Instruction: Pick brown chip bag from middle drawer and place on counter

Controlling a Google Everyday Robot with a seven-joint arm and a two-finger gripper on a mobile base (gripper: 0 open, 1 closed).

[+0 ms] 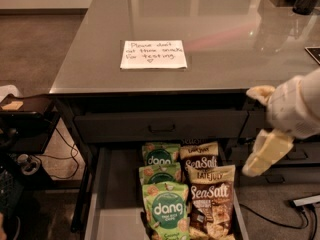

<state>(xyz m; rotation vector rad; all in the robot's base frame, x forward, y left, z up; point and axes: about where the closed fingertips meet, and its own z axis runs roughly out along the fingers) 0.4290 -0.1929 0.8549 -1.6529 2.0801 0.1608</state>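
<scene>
The middle drawer (112, 194) is pulled open below the counter (90, 59). In it a brown chip bag (211, 201) with "Sea Salt" lettering lies at the front right. A second brown bag (200, 158) lies behind it. My gripper (261, 126) reaches in from the right, above and to the right of the brown bags, level with the drawer fronts. Its cream fingers (267, 151) stand apart with nothing between them. It touches no bag.
Three green "dang" bags (165, 209) lie left of the brown ones. A white handwritten note (153, 54) lies on the counter. The shallower top drawer front (160, 126) with its black handle is shut. A dark cart (25, 109) and cables stand at the left.
</scene>
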